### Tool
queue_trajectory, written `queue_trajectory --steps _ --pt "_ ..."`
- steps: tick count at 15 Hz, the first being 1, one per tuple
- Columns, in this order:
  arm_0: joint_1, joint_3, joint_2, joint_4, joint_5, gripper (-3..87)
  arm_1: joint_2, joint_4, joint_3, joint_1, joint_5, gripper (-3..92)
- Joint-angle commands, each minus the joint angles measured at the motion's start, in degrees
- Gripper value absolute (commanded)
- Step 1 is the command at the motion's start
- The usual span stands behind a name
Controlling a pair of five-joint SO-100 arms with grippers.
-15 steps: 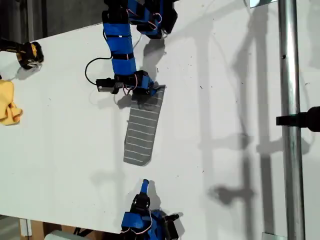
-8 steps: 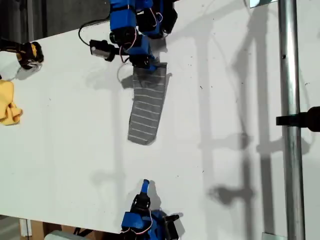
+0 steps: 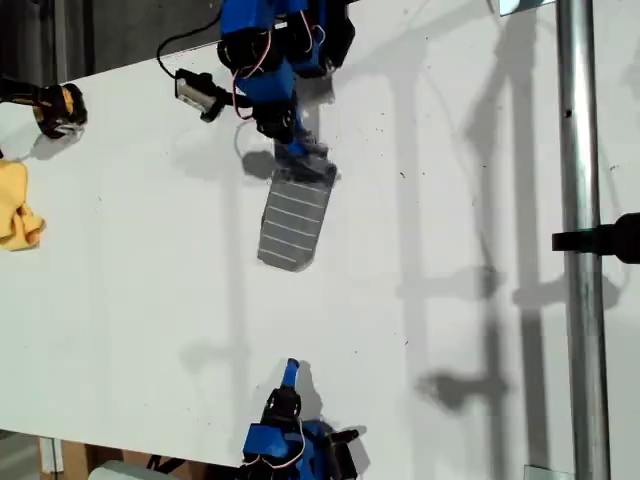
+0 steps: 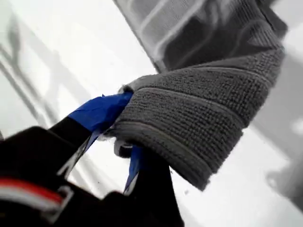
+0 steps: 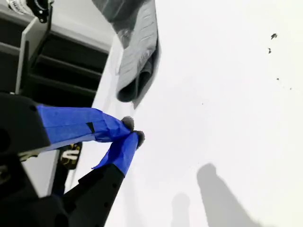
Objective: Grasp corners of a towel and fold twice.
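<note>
A: Exterior view first. The towel [image 3: 293, 222] is lying as a narrow folded strip on the white counter [image 3: 130, 300], grey with thin white stripes running across it. My first gripper [image 3: 303, 163] is sitting at the strip's far end, near the counter's top edge in this view, bunching the cloth there.

B: And down at the bottom edge of that view my second gripper [image 3: 290, 372] is pointing up the counter, well apart from the towel. A small yellow cloth [image 3: 17, 206] is lying at the exterior view's left, and a metal pole [image 3: 580, 240] is running down its right.

A: First wrist view now, and this is what the overhead shot is not giving us: the weave. The towel [image 4: 208, 118] is draping in thick, ribbed, looped layers over my first gripper [image 4: 124, 142], whose blue-taped tips are pinching the folded edge.

B: Second wrist view. My second gripper [image 5: 132, 132] is showing its blue-taped tips pressed together with nothing between them. Beyond, the towel [image 5: 137, 61] is showing its rounded fold, end-on, flat on the smooth counter [image 5: 227, 94].
</note>
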Motion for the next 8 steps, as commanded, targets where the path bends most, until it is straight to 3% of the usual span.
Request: queue_trajectory --steps 1,8 --pt "0.18 -1.58 0.44 -0.18 -0.26 -1.3 -7.47 -12.13 -7.56 2.46 -6.77 0.0" --pt "0.26 -1.85 0.44 -0.09 -0.35 -1.3 -40.08 -33.49 -19.86 3.87 -11.69 0.0"
